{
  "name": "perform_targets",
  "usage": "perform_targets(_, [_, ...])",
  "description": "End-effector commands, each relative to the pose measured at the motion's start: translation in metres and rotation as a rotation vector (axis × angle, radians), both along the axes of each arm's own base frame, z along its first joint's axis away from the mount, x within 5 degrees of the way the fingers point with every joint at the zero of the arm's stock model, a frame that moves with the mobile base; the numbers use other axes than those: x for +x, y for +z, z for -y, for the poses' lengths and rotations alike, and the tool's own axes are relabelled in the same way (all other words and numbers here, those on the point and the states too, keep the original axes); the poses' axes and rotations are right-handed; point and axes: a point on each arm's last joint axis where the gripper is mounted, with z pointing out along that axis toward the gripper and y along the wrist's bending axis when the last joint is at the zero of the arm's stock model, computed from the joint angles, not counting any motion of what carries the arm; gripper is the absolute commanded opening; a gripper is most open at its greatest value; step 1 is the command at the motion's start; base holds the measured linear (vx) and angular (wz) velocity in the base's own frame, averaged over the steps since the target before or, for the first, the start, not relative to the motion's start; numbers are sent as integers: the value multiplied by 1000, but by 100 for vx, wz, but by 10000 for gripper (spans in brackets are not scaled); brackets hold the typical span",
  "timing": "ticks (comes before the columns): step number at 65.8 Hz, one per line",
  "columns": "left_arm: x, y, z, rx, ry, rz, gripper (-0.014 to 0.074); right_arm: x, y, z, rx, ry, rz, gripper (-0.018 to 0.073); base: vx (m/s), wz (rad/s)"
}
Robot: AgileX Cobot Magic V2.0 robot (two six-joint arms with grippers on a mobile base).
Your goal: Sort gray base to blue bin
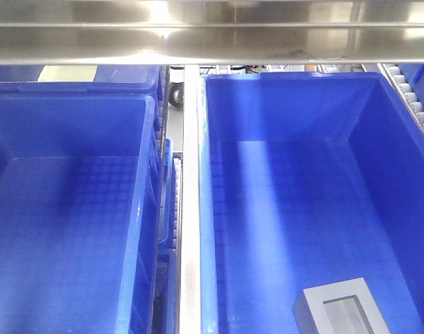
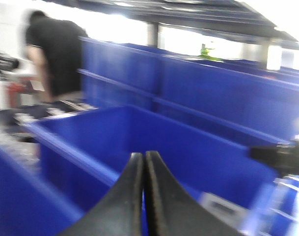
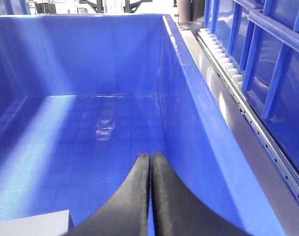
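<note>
Front camera: I count two big blue bins side by side, a left bin (image 1: 72,209) and a right blue bin (image 1: 281,174), split by a steel rail (image 1: 190,209) running front to back. A third blue crate (image 1: 79,75) shows behind the left one. A steel crossbar (image 1: 212,31) spans the top of the view.

One gray base (image 1: 340,313) only. It lies on the floor of the right bin, at the near right corner, recessed window facing up, partly cut off by the bottom edge of the view. It looks close to the right wall; I can't tell if it touches.

Right wrist camera: right gripper (image 3: 150,162) has its two black fingers pressed together, nothing between them. It hangs inside the right bin, over the floor. A corner of the gray block shows at lower left of that view, just beside the fingers, not touching. The bin wall rises at right, and outside it a roller track (image 3: 223,64) runs along the rim. The floor ahead of the fingers is bare, with open room to the far wall.

Left wrist camera, blurred: left gripper (image 2: 143,162) also closed, fingers together, holding nothing. Bin rims and walls lie ahead of it. A person in a black shirt (image 2: 56,54) stands at the far left.
</note>
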Motion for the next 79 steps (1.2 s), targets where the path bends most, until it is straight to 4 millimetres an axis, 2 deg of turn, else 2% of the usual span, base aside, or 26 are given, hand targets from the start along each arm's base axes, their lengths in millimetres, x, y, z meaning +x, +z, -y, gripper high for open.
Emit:
perform_targets(1, [-5, 10, -11, -25, 113, 65, -6, 2, 0, 0, -19, -2, 9, -5, 0, 0])
perform_targets(11, [-14, -2, -24, 60, 323, 47, -6, 2, 0, 0, -19, -2, 9, -5, 0, 0])
perform_targets(18, [-12, -7, -27, 127, 479, 9, -6, 2, 0, 0, -19, -2, 9, -5, 0, 0])
perform_targets(31, [-11, -2, -32, 104, 713, 44, -6, 2, 0, 0, -19, -2, 9, -5, 0, 0])
perform_targets(41, [-9, -3, -34, 89, 819, 65, -6, 2, 0, 0, -19, -2, 9, -5, 0, 0])
perform_targets(54, [5, -30, -35, 84, 838, 79, -6, 2, 0, 0, -19, -2, 9, -5, 0, 0])
perform_targets(72, [21, -86, -35, 120, 833, -9, -6, 2, 0, 0, -19, -2, 9, -5, 0, 0])
perform_targets(79, [22, -93, -35, 133, 831, -41, -6, 2, 0, 0, -19, -2, 9, -5, 0, 0])
